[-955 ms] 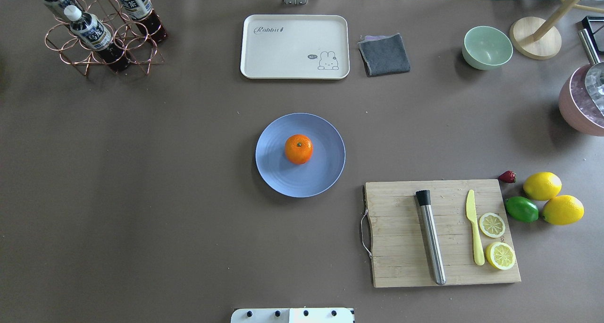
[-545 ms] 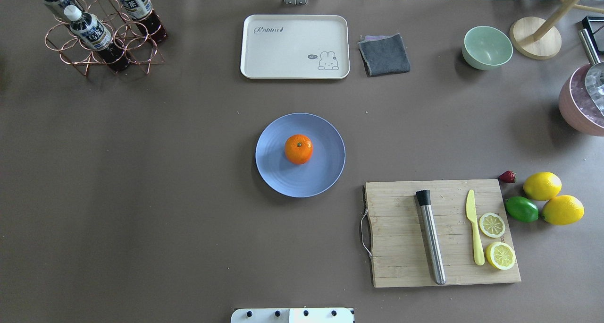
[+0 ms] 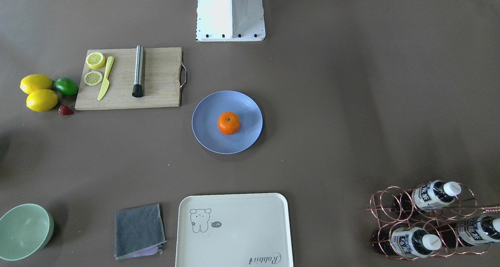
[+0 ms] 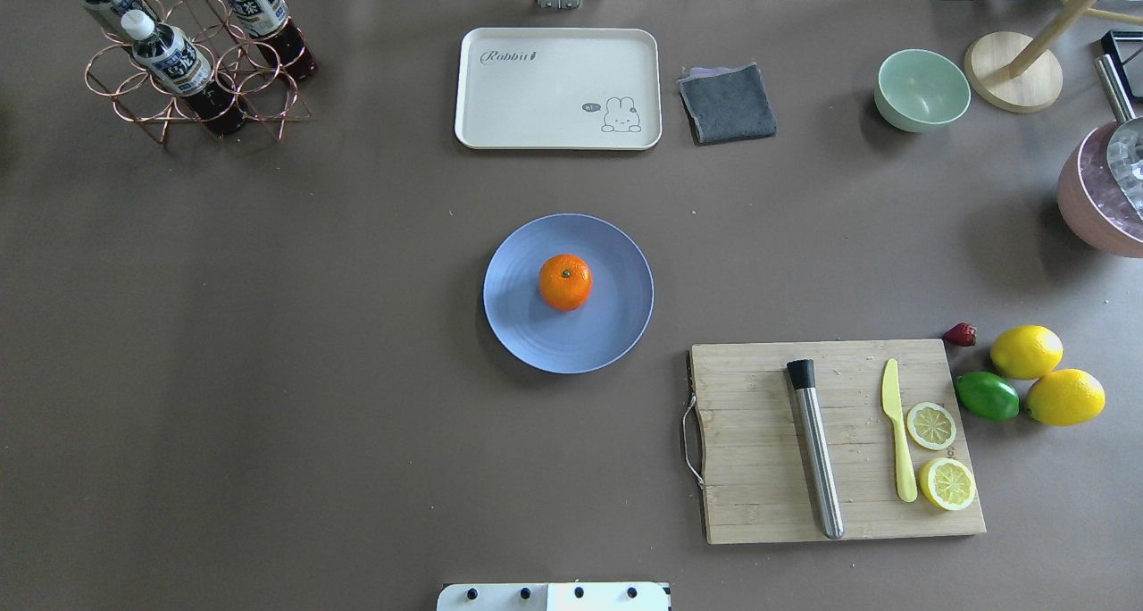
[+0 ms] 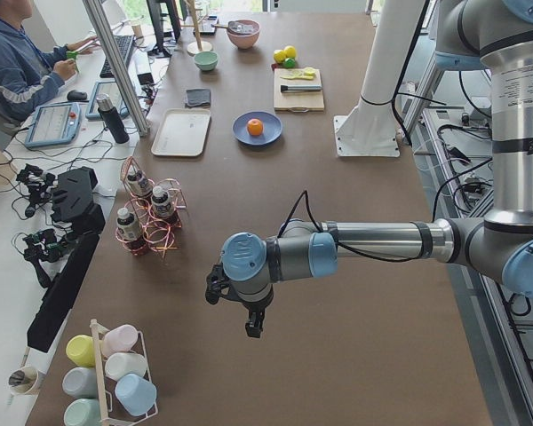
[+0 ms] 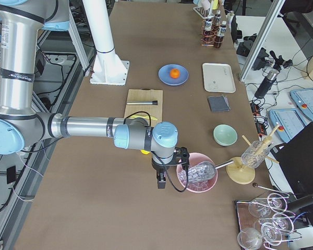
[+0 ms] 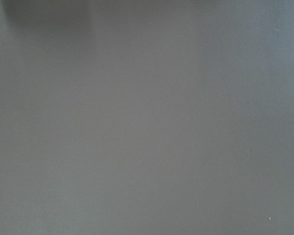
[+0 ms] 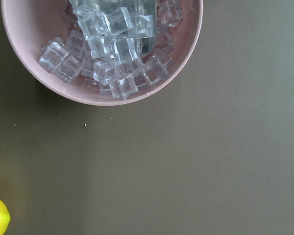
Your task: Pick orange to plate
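- left gripper (image 5: pixel 252 327) is hanging over the brown table (image 4: pixel 268 343), well apart from the fruit; its fingers are spread wide open.
- right gripper (image 6: pixel 160 182) is hovering just beside the pink bowl (image 8: pixel 186 73) holding ice cubes (image 8: pixel 112 54); it is likewise wide open.
- cutting board (image 4: pixel 759 432) is lying near the plate (image 4: pixel 616 325), on the right arm's side.
- plate is sitting mid-table, between the tray (image 4: pixel 558 88) and the robot's base (image 4: pixel 554 597).
- orange (image 4: pixel 564 282) is resting on the plate, near its middle, stem dimple facing up.
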